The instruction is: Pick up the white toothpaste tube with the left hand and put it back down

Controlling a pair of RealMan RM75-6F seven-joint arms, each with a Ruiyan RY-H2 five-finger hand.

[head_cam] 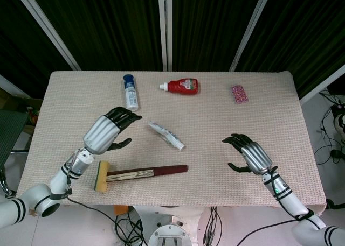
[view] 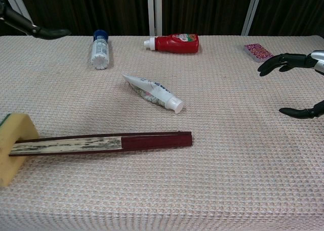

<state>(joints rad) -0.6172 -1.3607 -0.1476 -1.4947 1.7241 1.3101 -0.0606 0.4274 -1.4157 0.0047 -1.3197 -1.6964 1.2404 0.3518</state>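
Note:
The white toothpaste tube (head_cam: 166, 135) (view: 152, 92) lies flat near the middle of the table, its cap toward the front right. My left hand (head_cam: 110, 128) hovers open to the left of the tube, fingers spread and apart from it; in the chest view only its dark fingertips (view: 35, 30) show at the top left corner. My right hand (head_cam: 249, 153) (view: 298, 82) is open over the right side of the table, holding nothing.
A folded fan (head_cam: 145, 173) (view: 101, 142) and a yellow sponge (head_cam: 102, 176) (view: 12, 142) lie at the front left. At the back lie a white bottle with a blue cap (head_cam: 130, 91) (view: 99, 49), a red ketchup bottle (head_cam: 181, 86) (view: 173, 43) and a small pink patterned packet (head_cam: 240, 93) (view: 258, 51).

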